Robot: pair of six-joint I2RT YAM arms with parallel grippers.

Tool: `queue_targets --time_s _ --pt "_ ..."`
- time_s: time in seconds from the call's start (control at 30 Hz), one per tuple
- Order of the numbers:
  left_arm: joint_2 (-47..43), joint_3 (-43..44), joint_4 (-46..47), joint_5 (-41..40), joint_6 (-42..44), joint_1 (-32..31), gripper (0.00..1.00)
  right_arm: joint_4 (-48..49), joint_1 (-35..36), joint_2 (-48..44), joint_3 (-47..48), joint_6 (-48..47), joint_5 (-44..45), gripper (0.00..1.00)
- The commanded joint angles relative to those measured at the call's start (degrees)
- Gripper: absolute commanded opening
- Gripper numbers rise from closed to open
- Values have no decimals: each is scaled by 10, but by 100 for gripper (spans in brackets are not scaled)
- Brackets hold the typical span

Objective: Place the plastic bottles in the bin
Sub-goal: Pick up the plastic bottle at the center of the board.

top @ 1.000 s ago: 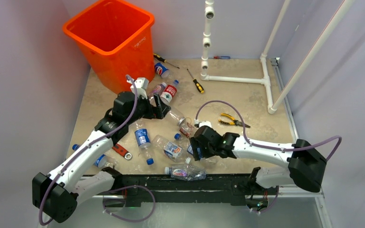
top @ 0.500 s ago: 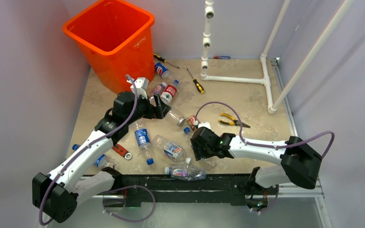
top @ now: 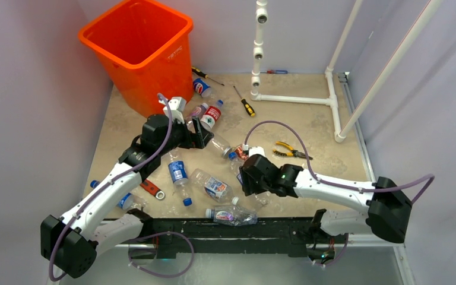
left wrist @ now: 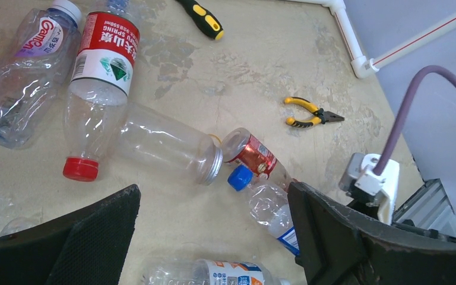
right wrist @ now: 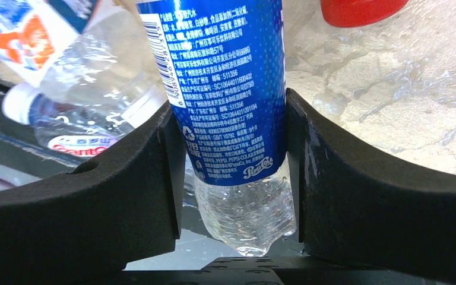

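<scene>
Right gripper clamped on clear blue-labelled plastic bottle, well in front of tall orange plastic bin, left gripper spread wide near the bin

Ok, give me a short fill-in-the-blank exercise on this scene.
1. The right gripper pinches a bottle with a ____ label.
2. The left gripper hangs ____ over the loose bottles.
3. The bin is coloured ____.
4. The pliers have ____ handles.
Missing words: blue; open; orange; yellow.
</scene>
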Motion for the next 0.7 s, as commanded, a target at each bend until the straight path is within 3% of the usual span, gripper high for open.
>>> queue_targets --time_s 0.0,0.33,0.67 --pt "-1 -6 22 9 -13 2 93 -9 4 -43 34 -12 19 52" --pt "-3 -8 30 11 -21 6 93 -26 4 -117 86 -46 36 47" --pt "-53 -26 56 -39 -48 15 93 114 4 -187 74 -74 79 42"
